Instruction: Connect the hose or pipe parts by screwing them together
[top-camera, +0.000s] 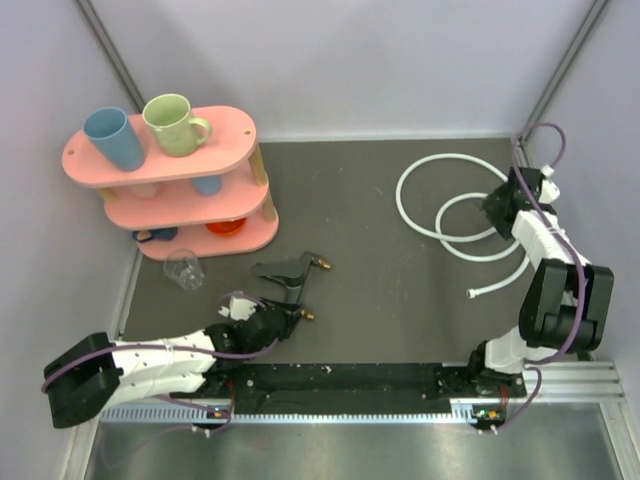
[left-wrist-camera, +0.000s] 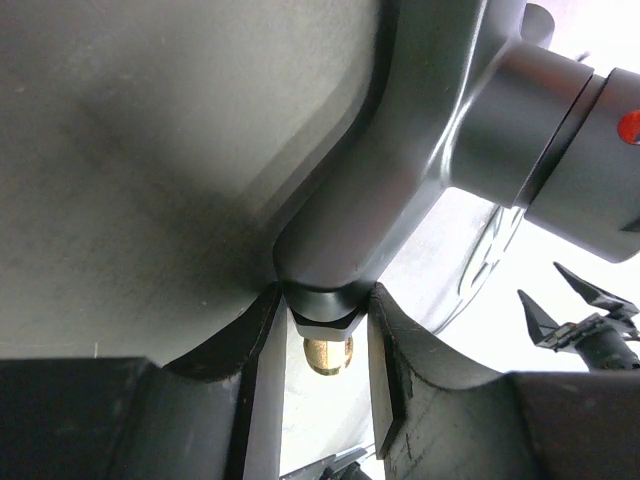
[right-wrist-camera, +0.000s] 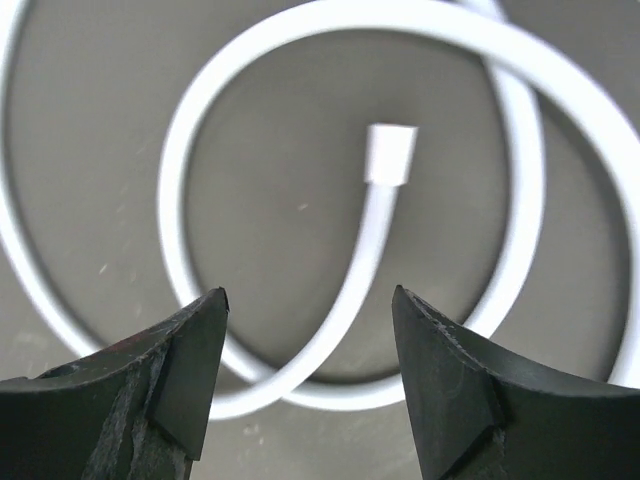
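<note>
The black Y-shaped tap fitting (top-camera: 288, 272) lies on the dark table left of centre, one brass end (top-camera: 322, 264) pointing right. My left gripper (top-camera: 285, 318) is shut on its near leg. In the left wrist view that leg (left-wrist-camera: 330, 250) sits between the fingers of the left gripper (left-wrist-camera: 322, 330), and its brass tip (left-wrist-camera: 327, 352) pokes out past them. The white hose (top-camera: 440, 215) lies in loops at the right, one end nut (top-camera: 475, 293) free on the table. My right gripper (top-camera: 497, 210) hangs open over the loops. In its own view the right gripper (right-wrist-camera: 308, 295) frames the hose (right-wrist-camera: 372, 230) and another end nut (right-wrist-camera: 390, 153).
A pink three-tier shelf (top-camera: 235, 125) stands at the back left with a blue cup (top-camera: 113, 137) and a green mug (top-camera: 172, 123) on top. A clear plastic cup (top-camera: 185, 270) lies next to the shelf's foot, just left of the fitting. Walls close the table on three sides.
</note>
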